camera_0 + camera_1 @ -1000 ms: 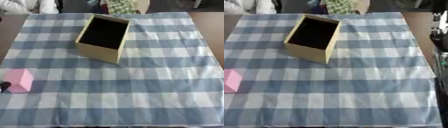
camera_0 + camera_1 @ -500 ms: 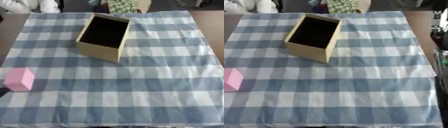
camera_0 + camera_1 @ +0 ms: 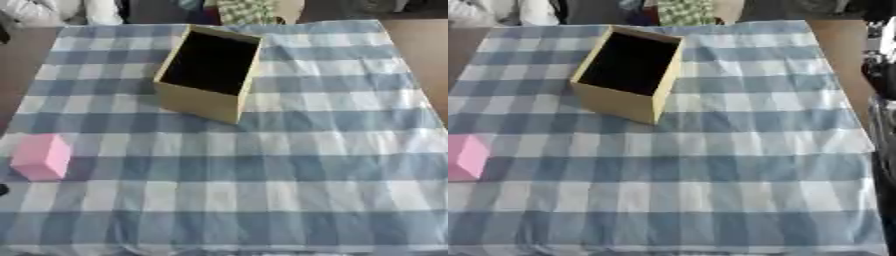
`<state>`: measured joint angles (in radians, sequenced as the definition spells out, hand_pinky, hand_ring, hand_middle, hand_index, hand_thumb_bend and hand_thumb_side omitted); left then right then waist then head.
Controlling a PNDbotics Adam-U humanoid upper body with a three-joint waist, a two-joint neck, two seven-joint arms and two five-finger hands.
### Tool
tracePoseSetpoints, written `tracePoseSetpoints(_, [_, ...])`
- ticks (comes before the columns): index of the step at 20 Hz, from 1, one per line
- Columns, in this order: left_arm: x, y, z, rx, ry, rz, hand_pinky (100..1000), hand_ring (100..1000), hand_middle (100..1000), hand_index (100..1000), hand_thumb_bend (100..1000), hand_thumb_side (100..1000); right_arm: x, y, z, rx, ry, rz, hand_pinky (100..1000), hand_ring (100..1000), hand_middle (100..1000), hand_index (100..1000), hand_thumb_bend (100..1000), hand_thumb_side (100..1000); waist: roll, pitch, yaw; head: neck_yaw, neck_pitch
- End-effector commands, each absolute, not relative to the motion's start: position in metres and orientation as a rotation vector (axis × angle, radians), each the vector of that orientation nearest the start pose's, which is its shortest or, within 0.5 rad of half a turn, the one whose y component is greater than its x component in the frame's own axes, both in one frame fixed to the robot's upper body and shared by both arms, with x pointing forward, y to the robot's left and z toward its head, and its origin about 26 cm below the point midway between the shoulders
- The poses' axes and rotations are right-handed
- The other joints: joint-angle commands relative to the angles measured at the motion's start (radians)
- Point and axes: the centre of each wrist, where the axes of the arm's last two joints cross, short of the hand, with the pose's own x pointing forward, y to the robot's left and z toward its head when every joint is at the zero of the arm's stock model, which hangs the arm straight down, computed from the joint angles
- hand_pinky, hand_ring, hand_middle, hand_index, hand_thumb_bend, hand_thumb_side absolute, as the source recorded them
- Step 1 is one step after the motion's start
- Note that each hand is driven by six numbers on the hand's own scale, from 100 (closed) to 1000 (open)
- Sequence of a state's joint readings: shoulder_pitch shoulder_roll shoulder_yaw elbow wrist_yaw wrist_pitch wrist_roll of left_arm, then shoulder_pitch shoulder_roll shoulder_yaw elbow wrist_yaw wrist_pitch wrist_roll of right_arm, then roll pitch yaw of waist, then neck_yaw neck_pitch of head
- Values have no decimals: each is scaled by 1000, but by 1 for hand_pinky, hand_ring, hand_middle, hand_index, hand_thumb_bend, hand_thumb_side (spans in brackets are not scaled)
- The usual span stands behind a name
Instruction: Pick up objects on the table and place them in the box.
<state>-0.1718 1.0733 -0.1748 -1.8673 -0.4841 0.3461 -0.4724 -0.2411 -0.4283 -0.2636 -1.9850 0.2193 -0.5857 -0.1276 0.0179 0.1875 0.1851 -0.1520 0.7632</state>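
A blue and white checked cloth [image 3: 262, 165] covers most of the worktop [image 3: 424, 45], whose brown surface shows only along the left and right edges. On the far half of the cloth, a little left of the middle, stands an open tan box [image 3: 210, 72]. It is rectangular, turned slightly askew to the checks, and its inside looks dark; I cannot see anything in it. A pink block [image 3: 39, 156] lies on the cloth near the left edge, on the near half, well apart from the box. It rests on the cloth with nothing touching it, so it is not yet in the box. In the right eye view the same block is cut by the left border of the picture. The cloth has some soft folds on the right side and along the near edge. At the far edge of the worktop there are some pieces of fabric, one with a green and white check pattern [image 3: 245, 10]. In the right eye view some dark and silver parts show along the right border, but I cannot tell what they are. Of the robot's left hand only a dark tip shows, at the left border of the left eye view, so I cannot say if the fingers are apart or together.
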Motion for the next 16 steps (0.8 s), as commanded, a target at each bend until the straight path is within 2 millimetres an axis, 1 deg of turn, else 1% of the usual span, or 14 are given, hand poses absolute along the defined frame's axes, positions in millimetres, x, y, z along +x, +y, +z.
tracePoseSetpoints(1, [296, 375, 225, 968, -948, -1395, 716, 838, 840, 910, 669, 492, 283, -345, 228, 840, 3166, -598, 789, 616, 595, 779, 100, 754, 3, -12, -2, 4, 7])
tracePoseSetpoints(2, [299, 377, 227, 961, -936, -1403, 717, 839, 845, 913, 648, 485, 283, -345, 228, 838, 3167, -598, 789, 617, 595, 779, 100, 754, 3, -12, -4, 5, 7])
tracePoseSetpoints(4, [302, 379, 230, 948, -918, -1422, 721, 843, 862, 925, 566, 452, 283, -345, 228, 834, 3167, -599, 789, 617, 595, 779, 100, 754, 3, -12, -6, 7, 7])
tracePoseSetpoints(5, [304, 379, 232, 943, -910, -1431, 718, 841, 863, 932, 493, 414, 283, -345, 228, 833, 3167, -599, 789, 617, 595, 779, 100, 754, 2, -12, -7, 8, 7])
tracePoseSetpoints(6, [305, 379, 234, 937, -904, -1440, 715, 838, 860, 932, 455, 390, 283, -345, 228, 833, 3168, -599, 789, 617, 595, 779, 100, 754, 2, -12, -7, 9, 7])
tracePoseSetpoints(7, [305, 379, 236, 930, -899, -1448, 709, 836, 865, 939, 420, 368, 283, -345, 228, 833, 3168, -598, 789, 617, 595, 779, 100, 754, 2, -11, -8, 10, 7])
tracePoseSetpoints(8, [306, 378, 238, 918, -895, -1457, 704, 834, 876, 943, 405, 361, 283, -345, 228, 832, 3168, -597, 789, 617, 595, 779, 100, 754, 2, -11, -8, 11, 7])
tracePoseSetpoints(11, [306, 375, 244, 884, -878, -1480, 689, 820, 888, 940, 416, 364, 283, -345, 228, 829, 3168, -597, 789, 617, 595, 779, 100, 754, 1, -11, -11, 12, 7])
tracePoseSetpoints(13, [307, 374, 246, 859, -862, -1493, 687, 816, 892, 942, 454, 383, 283, -344, 228, 827, 3168, -595, 789, 617, 595, 779, 100, 754, 1, -11, -12, 14, 7])
tracePoseSetpoints(16, [307, 373, 252, 842, -831, -1509, 691, 816, 888, 940, 480, 387, 283, -344, 228, 825, 3169, -594, 789, 617, 595, 779, 100, 754, 1, -12, -12, 17, 7])
